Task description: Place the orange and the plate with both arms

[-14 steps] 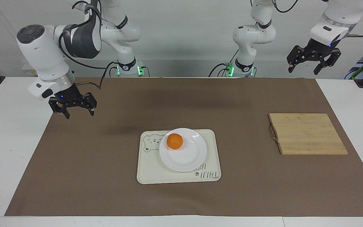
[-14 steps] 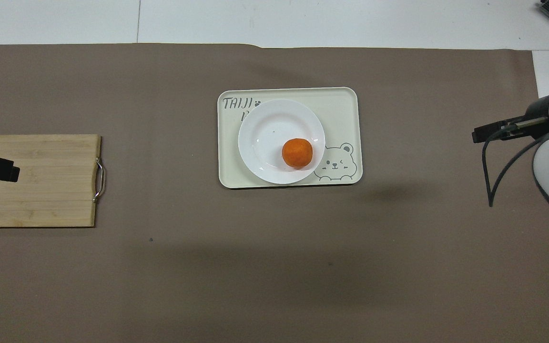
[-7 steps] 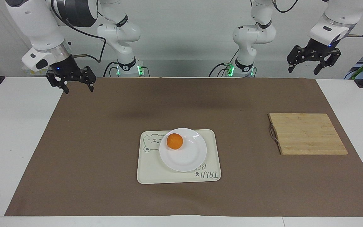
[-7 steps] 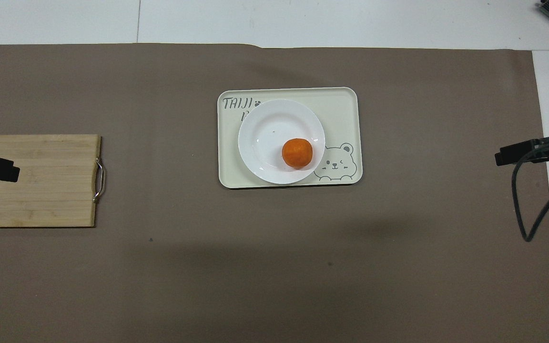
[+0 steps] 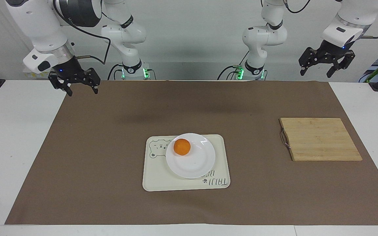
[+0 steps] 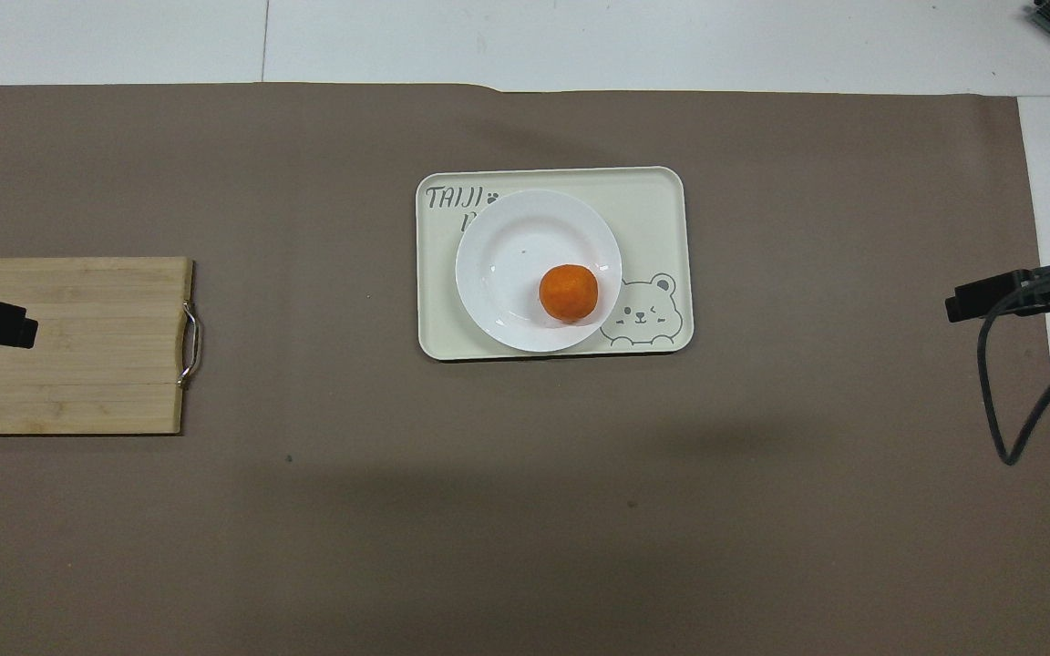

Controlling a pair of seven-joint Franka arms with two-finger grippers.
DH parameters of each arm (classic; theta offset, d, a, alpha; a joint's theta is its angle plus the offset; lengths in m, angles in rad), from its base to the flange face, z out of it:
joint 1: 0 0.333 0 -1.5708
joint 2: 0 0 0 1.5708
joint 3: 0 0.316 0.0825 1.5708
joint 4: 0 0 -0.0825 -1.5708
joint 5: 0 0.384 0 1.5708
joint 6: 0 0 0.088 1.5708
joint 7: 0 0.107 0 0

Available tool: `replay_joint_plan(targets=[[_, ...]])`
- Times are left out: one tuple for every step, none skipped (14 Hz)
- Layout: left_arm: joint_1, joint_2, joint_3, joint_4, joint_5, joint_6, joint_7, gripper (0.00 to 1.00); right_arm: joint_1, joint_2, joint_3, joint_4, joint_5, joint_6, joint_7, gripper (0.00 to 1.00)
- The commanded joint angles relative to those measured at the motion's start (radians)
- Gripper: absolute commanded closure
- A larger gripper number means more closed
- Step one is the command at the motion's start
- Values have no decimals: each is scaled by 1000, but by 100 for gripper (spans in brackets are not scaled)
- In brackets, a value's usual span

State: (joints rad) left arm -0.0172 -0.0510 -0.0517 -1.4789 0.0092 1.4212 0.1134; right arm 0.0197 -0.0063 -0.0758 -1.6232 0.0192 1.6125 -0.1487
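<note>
The orange lies on the white plate, toward the plate's edge nearest the robots. The plate rests on the cream bear tray in the middle of the brown mat. My right gripper is open and empty, raised over the mat toward the right arm's end. My left gripper is open and empty, raised high over the cutting board at the left arm's end. Both are well away from the plate.
A bamboo cutting board with a metal handle lies on the mat toward the left arm's end. A loose black cable hangs from the right arm.
My right gripper has risen a little higher over the mat and drawn back toward its base; it has barely moved in the last half second. The left arm, plate and orange have not moved.
</note>
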Motion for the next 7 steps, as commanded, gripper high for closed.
replay_joint_plan(targets=[[11,-18,-7,-17,2,-2,-4,0,-1,-4,10,0,-18,-11,24,0],[11,-18,-7,-17,2,-2,-4,0,-3,-4,10,0,-19,-10,24,0],[11,-18,-7,-17,2,-1,-4,0,-3,-4,10,0,-19,-5,24,0],[11,-18,-7,-17,2,-1,-4,0,-3,-4,8,0,-21,-3,24,0],[11,-18,-7,-17,2,-2,-4,0,-3,-4,10,0,-19,0,26,0],[11,-18,-7,-17,2,-2,-4,0,-4,-3,8,0,-21,0,26,0],[11,-18,-7,-17,2,-2,-4,0,-4,-4,8,0,-21,0,26,0]])
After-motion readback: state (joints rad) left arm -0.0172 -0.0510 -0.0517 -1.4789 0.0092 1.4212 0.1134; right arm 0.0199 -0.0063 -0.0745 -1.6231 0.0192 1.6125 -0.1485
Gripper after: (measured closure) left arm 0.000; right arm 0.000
